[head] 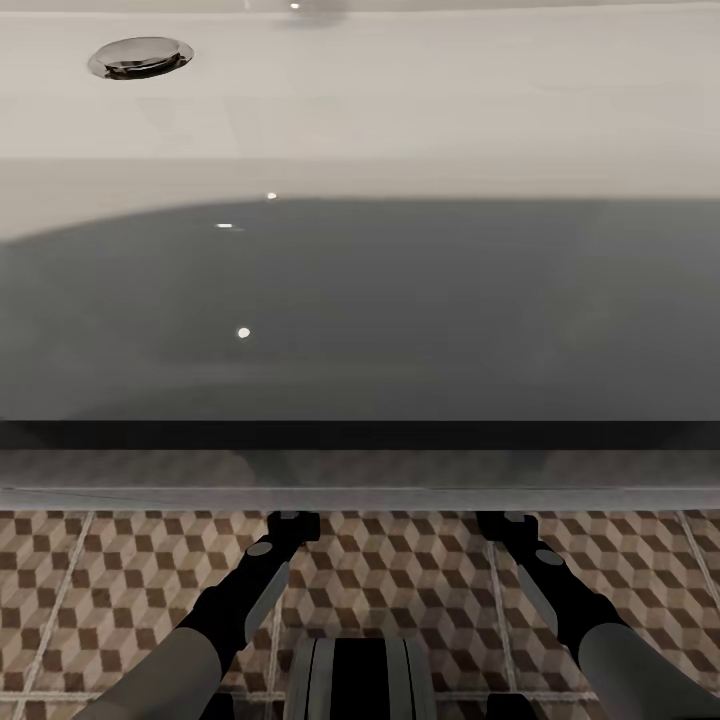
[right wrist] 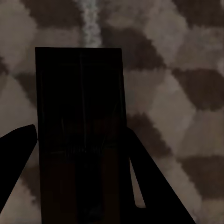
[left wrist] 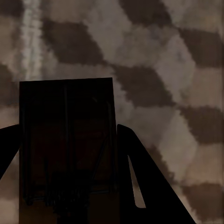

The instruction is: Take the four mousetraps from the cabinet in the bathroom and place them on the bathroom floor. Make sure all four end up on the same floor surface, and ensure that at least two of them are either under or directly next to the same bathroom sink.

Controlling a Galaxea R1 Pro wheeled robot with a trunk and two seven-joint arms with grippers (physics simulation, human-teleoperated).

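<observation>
In the left wrist view a dark brown mousetrap with metal wires lies flat between the fingers of my left gripper, which is shut on it just above the cube-patterned bathroom floor. My right gripper is shut on another mousetrap in the same way, over the floor. From the head camera both grippers, left and right, reach forward low over the tiles, their tips tucked under the front edge of a wide white basin, seemingly the bathroom sink. The cabinet is out of view.
The basin has a chrome drain at its far left and a large grey shadow across its near half. Its front ledge runs across the whole width above my wrists. My robot's dark base sits between the arms.
</observation>
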